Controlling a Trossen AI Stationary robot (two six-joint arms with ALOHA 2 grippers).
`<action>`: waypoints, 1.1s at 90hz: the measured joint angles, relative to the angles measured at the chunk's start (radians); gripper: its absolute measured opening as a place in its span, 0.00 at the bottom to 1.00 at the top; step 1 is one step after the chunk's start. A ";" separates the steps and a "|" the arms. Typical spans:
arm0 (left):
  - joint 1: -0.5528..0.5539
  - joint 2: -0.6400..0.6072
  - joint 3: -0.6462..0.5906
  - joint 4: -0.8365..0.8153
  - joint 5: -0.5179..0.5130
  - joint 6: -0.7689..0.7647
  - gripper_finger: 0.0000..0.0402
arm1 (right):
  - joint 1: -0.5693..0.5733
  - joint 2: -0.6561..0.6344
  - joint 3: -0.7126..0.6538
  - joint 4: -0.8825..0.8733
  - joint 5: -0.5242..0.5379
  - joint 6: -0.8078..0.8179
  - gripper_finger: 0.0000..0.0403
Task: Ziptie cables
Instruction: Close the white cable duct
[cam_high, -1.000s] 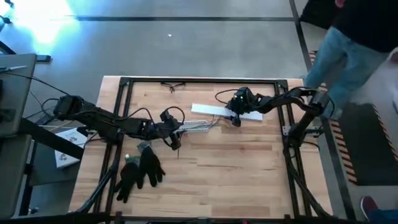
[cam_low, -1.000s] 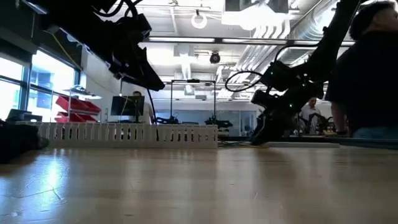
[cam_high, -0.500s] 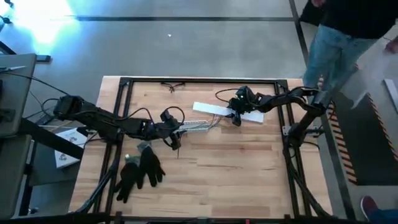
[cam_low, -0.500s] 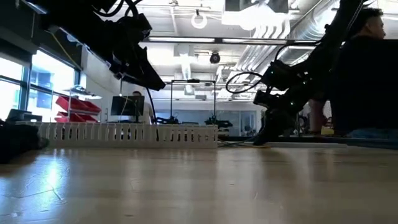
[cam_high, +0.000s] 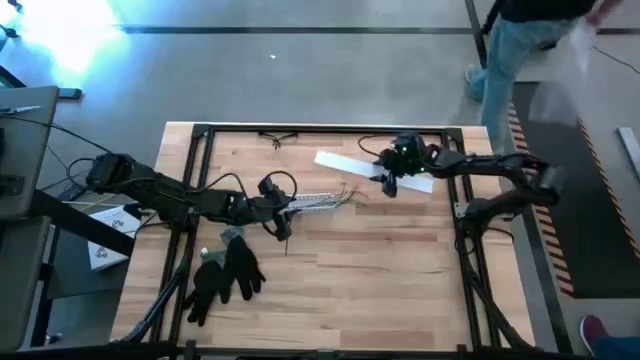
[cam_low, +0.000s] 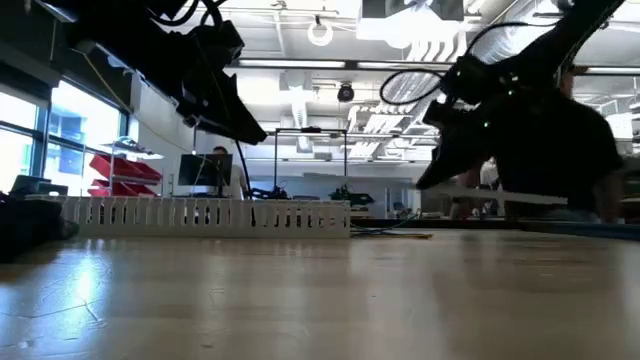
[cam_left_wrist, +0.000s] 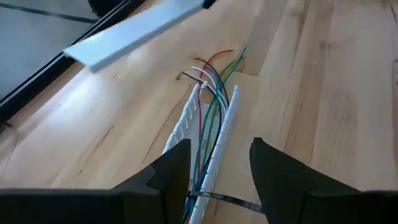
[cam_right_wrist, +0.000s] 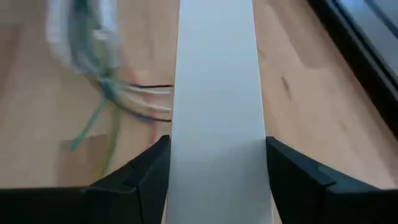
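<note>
- Pale wooden table (cam_high: 330, 290) inside a black metal frame, high view: the left gripper (cam_high: 283, 212) sits left of centre part-way along the long white slotted plastic channel (cam_high: 318, 202). The cables (cam_high: 345, 196), thin green, red and white wires, lie along that channel and fan out past its far end. The right gripper (cam_high: 390, 182) is clamped on a flat white plastic strip (cam_high: 345, 165) near the back rail. A pair of black gloves (cam_high: 226, 272) lies near the front left; a person in jeans (cam_high: 505, 55) stands beyond the table's back right corner.
- Low view: the slotted channel (cam_low: 205, 217) rests on the tabletop; the dark right arm (cam_low: 500, 110) hangs above the surface.
- Left wrist view: the left gripper (cam_left_wrist: 221, 163) stands open, fingers (cam_left_wrist: 281, 177) astride the channel (cam_left_wrist: 219, 149) and the cables (cam_left_wrist: 210, 109), with a thin zip tie (cam_left_wrist: 227, 200) across them.
- Right wrist view: the right gripper (cam_right_wrist: 216, 167) grips the white strip (cam_right_wrist: 216, 99); the cables (cam_right_wrist: 102, 93) lie blurred beyond it.
</note>
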 joint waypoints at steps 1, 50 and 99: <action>0.000 0.000 0.000 0.000 0.000 0.000 0.37 | 0.004 -0.007 0.000 -0.007 -0.002 -0.003 0.51; 0.032 0.039 0.000 0.130 0.166 0.194 0.37 | 0.172 -0.085 0.296 -0.643 0.043 -0.116 0.50; 0.247 0.386 0.022 0.520 0.401 0.403 0.64 | 0.171 -0.126 0.365 -0.909 0.095 -0.069 0.50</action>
